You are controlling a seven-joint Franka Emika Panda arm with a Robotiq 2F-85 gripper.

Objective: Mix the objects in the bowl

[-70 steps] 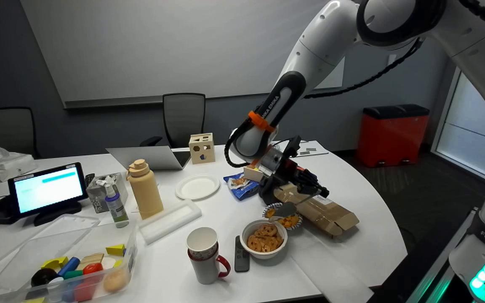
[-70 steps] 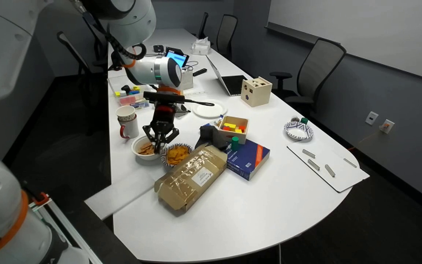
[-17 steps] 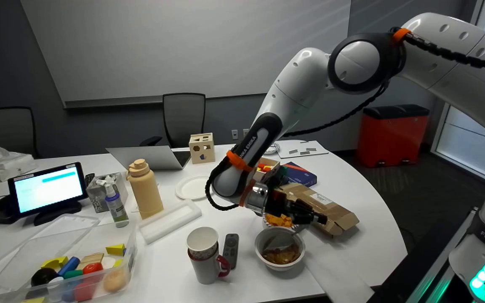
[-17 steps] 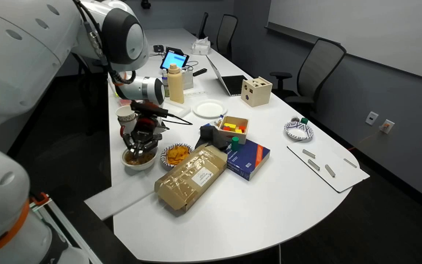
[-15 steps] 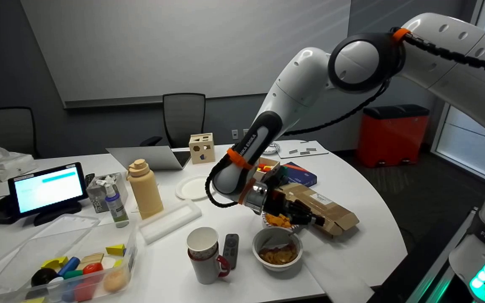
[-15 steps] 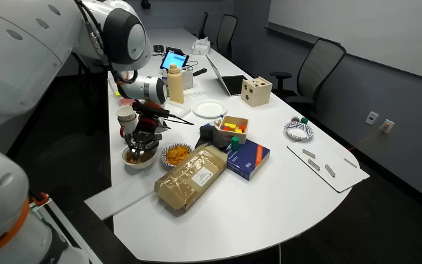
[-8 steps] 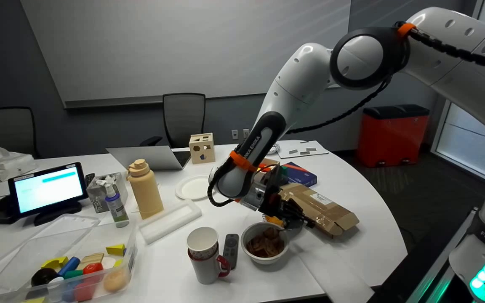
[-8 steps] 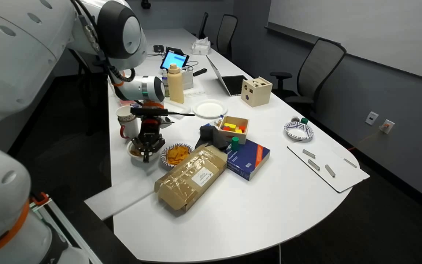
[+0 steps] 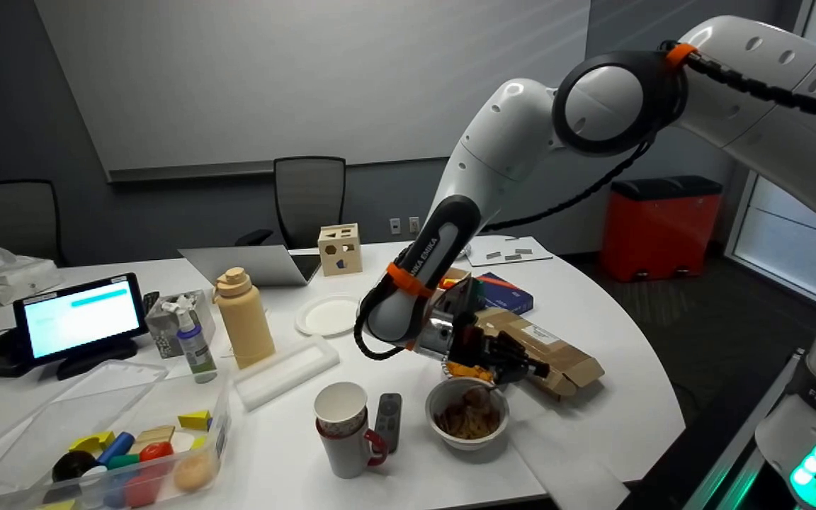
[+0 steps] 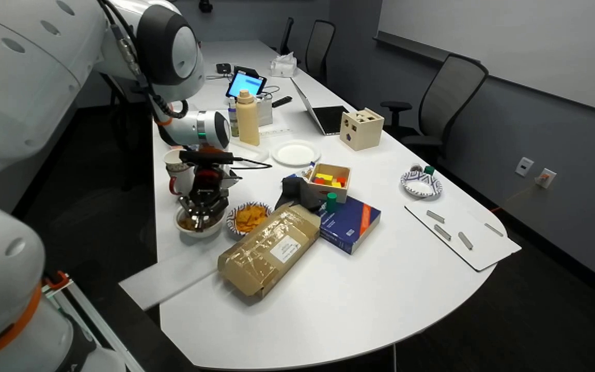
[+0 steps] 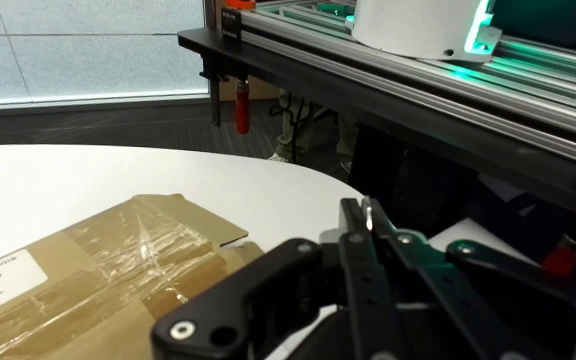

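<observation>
1. One white bowl [image 9: 467, 444] stands upright on the desk [image 10: 406, 289], just below the hand [image 11: 362, 207]; brown bits [image 9: 468, 425] lie heaped inside it.
2. The hand is narrow, pinched together around a thin metal utensil [image 11: 368, 216] that slants down into the bowl. How deep it sits among the bits, I cannot tell.
3. In an exterior view the hand hides part of the bowl and of the heap, leaving the near wall [image 10: 200, 235] in sight.
4. A patterned bowl [image 10: 231, 221] stands just beside the white one. In an exterior view the hand blocks much of it, and only some of its orange chips [image 9: 466, 371] show.
5. Past the patterned bowl lies a taped cardboard box [image 11: 133, 260], which fills the lower corner of the wrist view. Next to the box are a blue book [image 10: 350, 225], with a green cylinder [image 10: 331, 203] upright on it, and a wooden tray [image 10: 342, 195] of coloured blocks.
6. On the opposite side, a dark remote [image 9: 389, 423] lies between the white bowl and a mug [image 9: 346, 455] with a red handle; a cup [image 9: 343, 425] is nested in the mug.
7. A pale strip [image 9: 571, 460] lies near the white bowl and runs out past the desk's edge.
8. Well apart stand a tan bottle [image 9: 245, 326] and a white plate [image 10: 296, 154].
</observation>
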